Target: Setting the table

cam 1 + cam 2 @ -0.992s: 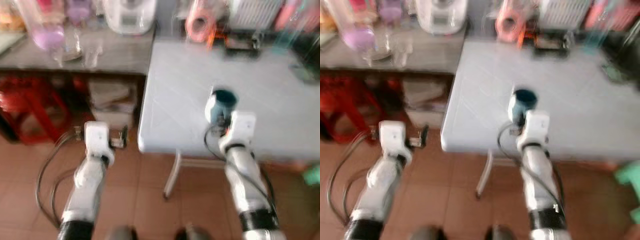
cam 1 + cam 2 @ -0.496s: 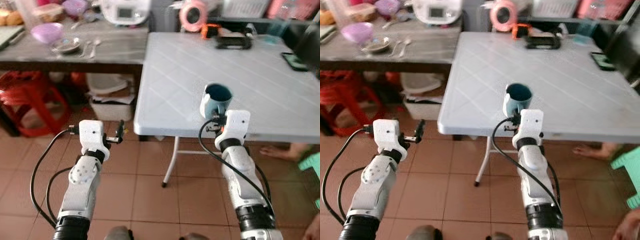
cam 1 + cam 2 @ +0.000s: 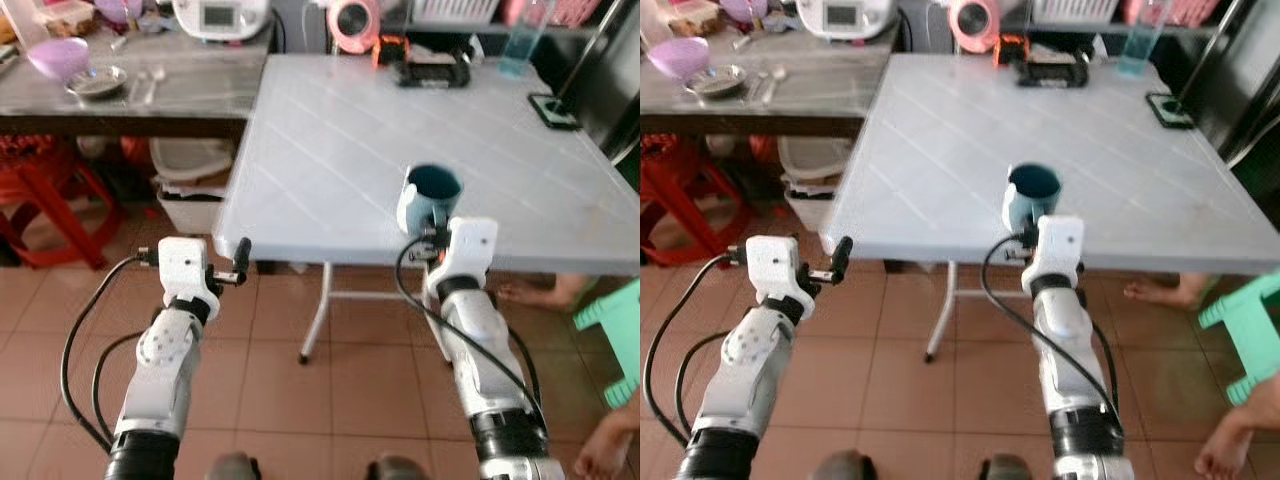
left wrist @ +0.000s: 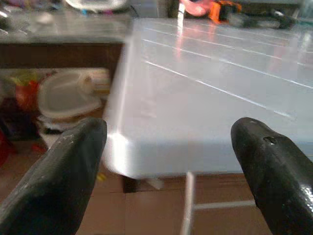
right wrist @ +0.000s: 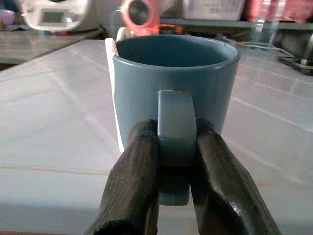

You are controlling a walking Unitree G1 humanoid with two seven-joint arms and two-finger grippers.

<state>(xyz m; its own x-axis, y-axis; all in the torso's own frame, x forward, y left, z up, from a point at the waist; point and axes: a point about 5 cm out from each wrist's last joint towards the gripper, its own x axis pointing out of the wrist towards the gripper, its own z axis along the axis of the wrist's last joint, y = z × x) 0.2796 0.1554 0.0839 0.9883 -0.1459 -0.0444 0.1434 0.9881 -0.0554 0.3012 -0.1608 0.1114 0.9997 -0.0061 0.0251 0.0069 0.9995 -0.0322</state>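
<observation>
The mug [image 5: 173, 100] sitting between the right gripper [image 5: 176, 161]'s black fingers [image 5: 134, 191] is showing a dull blue-grey outside, a darker teal inside, and a white panel on one side. Beyond and under it, the table [image 3: 330, 150] is showing pale grey-white with a faint diagonal grid of lines. Off to the left gripper [image 4: 168, 166]'s far side, the counter [image 3: 130, 95] is showing mottled grey, carrying a translucent purple bowl [image 3: 58, 57]. Below both grippers, the floor [image 3: 340, 370] is showing terracotta-brown tiles. By the right gripper's outer side, a stool [image 3: 615, 335] is showing mint green.
</observation>
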